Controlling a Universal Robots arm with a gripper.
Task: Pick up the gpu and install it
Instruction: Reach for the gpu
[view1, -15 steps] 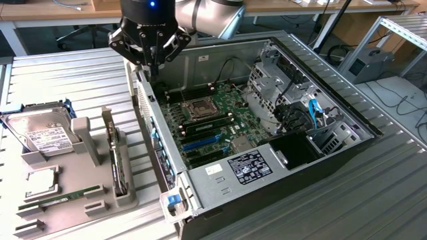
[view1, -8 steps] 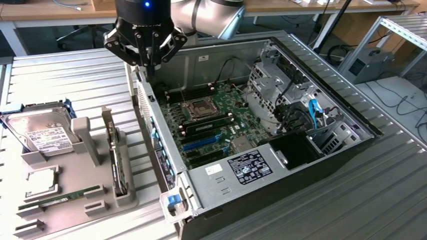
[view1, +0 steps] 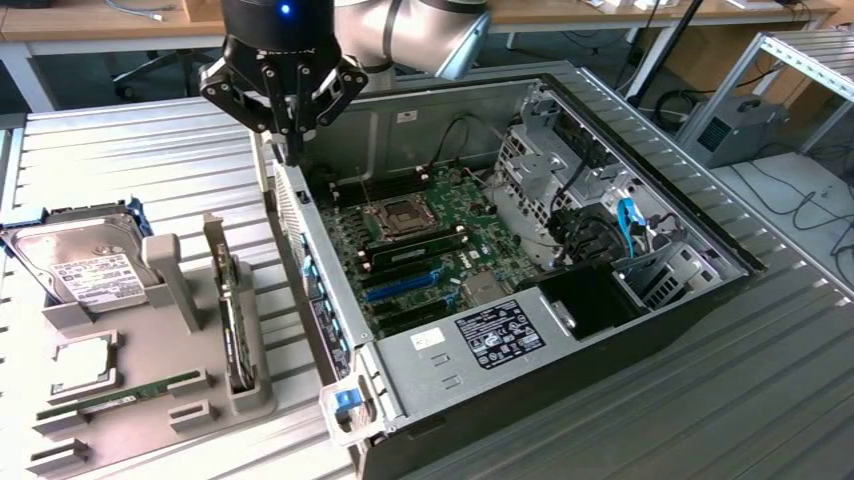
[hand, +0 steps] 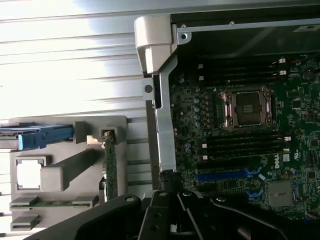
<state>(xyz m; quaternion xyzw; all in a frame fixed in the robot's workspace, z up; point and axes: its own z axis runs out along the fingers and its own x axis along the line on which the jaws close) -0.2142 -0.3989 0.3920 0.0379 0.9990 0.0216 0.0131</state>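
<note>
Ext. view: the computer case (view1: 414, 120) lies open on its side, w/ the motherboard (view1: 441, 240) and the CPU socket (view1: 400, 217) facing up. The gripper (view1: 286, 145) hangs over the case wall that is toward the exterior view's left, near the far corner of this wall. Its fingers are pressed together and nothing is between them. The gpu (view1: 238, 335) is outside the case, on the exterior view's left of it. It stands on its edge in a slot of the grey holder (view1: 147, 420), just beside the case wall and well apart from the gripper. In the same holder, farther from the case than the gpu, are a hard drive (view1: 87, 270) and a RAM stick (view1: 120, 397).

Wrist view: the gripper (hand: 170, 200) shows as black links, right above the metal wall of the case (hand: 165, 130). On one side of this wall is the motherboard (hand: 240, 165) w/ the CPU socket (hand: 248, 107). On the other side is the grey holder (hand: 65, 172). The gpu (hand: 110, 167) is seen there edge-on, as a thin green strip in the slot nearest to the case.
</note>
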